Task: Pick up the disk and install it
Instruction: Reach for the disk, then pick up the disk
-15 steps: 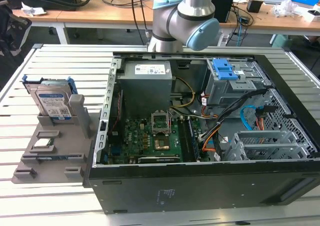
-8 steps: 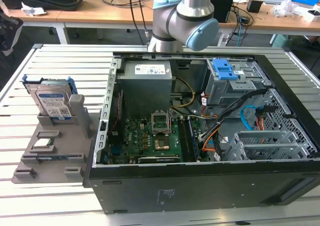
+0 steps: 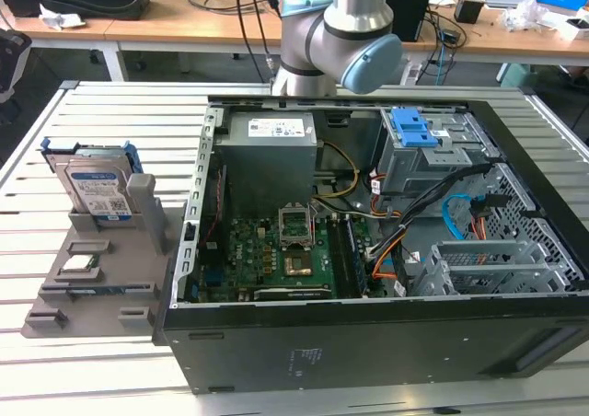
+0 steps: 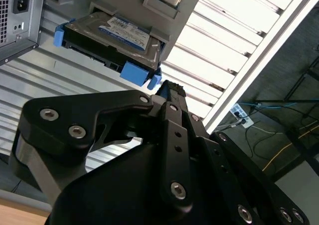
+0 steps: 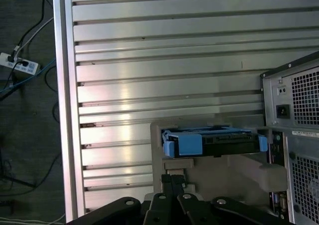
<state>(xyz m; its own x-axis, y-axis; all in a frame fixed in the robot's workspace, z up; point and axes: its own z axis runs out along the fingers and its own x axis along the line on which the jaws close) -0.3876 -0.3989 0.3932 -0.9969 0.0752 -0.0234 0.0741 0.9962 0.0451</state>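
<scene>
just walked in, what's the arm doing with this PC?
One arm is working on getting the disk into the open computer case. The disk stands in its grey holder on the slatted table, at the exterior view's left of the case. In both wrist views the end effector points toward the disk, apart from it, shut and holding nothing. The disk is not yet picked up.

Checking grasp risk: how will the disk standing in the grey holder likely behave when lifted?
Probably rigid: the disk is a metal-cased block, unlikely to flex. Its smooth faces may be slippery; the blue rails likely grip better. Standing on edge in the grey holder, it could tip if nudged.
</scene>
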